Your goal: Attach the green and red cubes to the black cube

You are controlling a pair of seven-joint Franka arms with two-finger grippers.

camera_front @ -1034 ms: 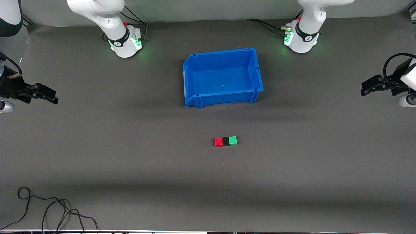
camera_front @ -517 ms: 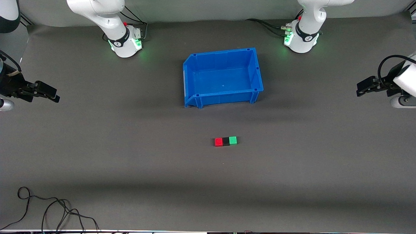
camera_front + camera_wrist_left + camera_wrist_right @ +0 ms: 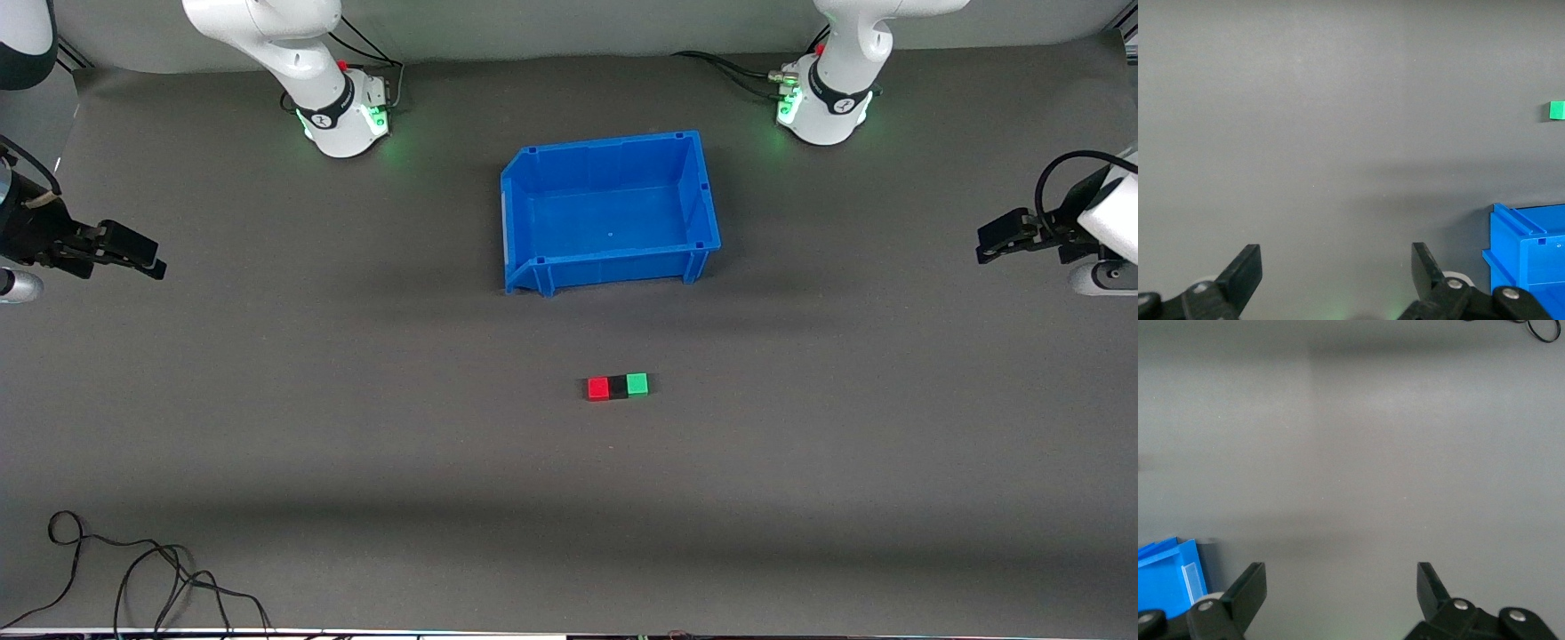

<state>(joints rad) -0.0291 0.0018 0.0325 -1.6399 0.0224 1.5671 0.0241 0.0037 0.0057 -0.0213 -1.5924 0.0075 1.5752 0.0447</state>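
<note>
The red cube (image 3: 598,388), black cube (image 3: 618,387) and green cube (image 3: 637,384) lie in one touching row on the mat, the black one in the middle, nearer to the front camera than the bin. The left wrist view catches only the green cube (image 3: 1557,111). My left gripper (image 3: 982,248) hangs open over the left arm's end of the table, well clear of the cubes, with nothing between its fingers (image 3: 1337,263). My right gripper (image 3: 155,266) hangs open over the right arm's end, also holding nothing (image 3: 1340,583).
An empty blue bin (image 3: 610,211) stands mid-table between the cube row and the arm bases; a corner of the bin (image 3: 1531,260) shows in the left wrist view and the bin's edge (image 3: 1165,577) in the right. A black cable (image 3: 133,569) lies near the front edge.
Both grippers have shifted slightly at their ends of the table, the left one a little toward the bin. The cubes have not moved.
</note>
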